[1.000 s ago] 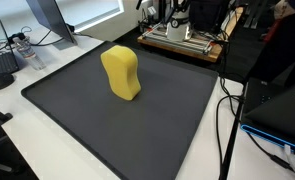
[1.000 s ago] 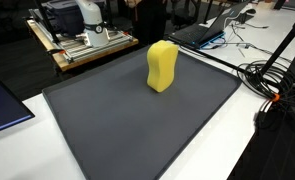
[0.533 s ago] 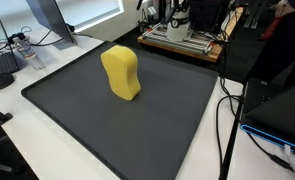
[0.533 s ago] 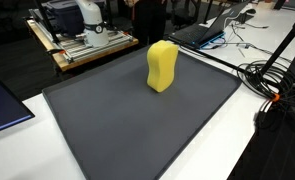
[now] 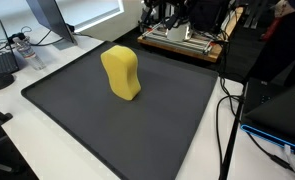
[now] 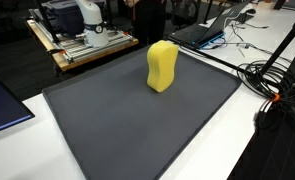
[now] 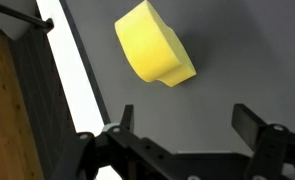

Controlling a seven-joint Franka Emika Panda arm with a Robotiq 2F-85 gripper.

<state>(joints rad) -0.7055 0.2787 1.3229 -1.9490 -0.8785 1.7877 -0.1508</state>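
In an exterior view, the yellow sponge (image 5: 121,72) stands on end on the dark mat (image 5: 137,135). In an exterior view, it stands upright near the mat's far edge (image 6: 162,66).

Wrist view: the end effector (image 7: 185,122) is spread wide and empty. The sponge lies apart at 11 o'clock, its face running 11 to 5 o'clock.

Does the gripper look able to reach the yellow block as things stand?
Probably yes: in the wrist view the gripper stands open, and only bare dark mat lies between it and the yellow block.
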